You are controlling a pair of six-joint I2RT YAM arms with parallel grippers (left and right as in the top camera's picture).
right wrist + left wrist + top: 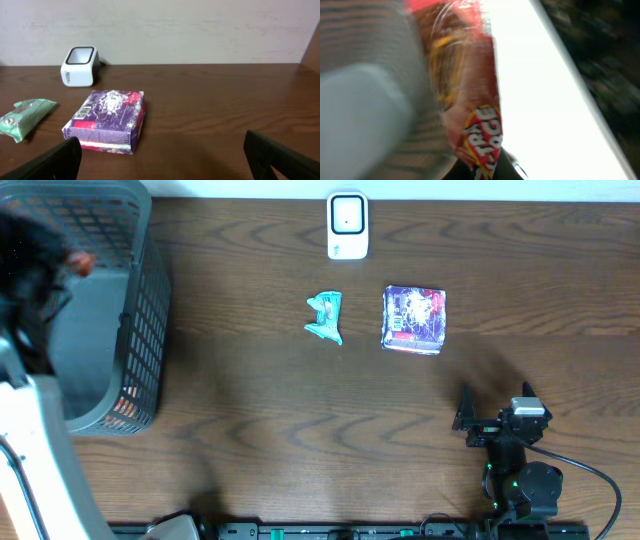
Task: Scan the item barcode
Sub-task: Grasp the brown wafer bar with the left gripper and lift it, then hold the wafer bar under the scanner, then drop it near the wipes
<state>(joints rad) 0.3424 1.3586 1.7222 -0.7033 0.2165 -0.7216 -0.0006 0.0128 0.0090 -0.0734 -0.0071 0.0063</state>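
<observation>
The item in hand is a red and yellow snack packet (pixel 470 100), filling the blurred left wrist view. My left gripper (pixel 487 172) is shut on its lower end. From overhead the left arm is a dark blur above the basket (pixel 140 300), with a red bit of the packet (pixel 78 262) showing. The white barcode scanner (pixel 348 225) stands at the table's back middle, also visible in the right wrist view (pixel 79 66). My right gripper (pixel 496 402) rests near the front right, open and holding nothing (pixel 162 160).
A purple box (pixel 414 319) (pixel 107 120) lies flat in front of the scanner, just ahead of the right gripper. A teal packet (pixel 326 317) (pixel 25 117) lies to its left. The grey mesh basket takes up the far left of the table.
</observation>
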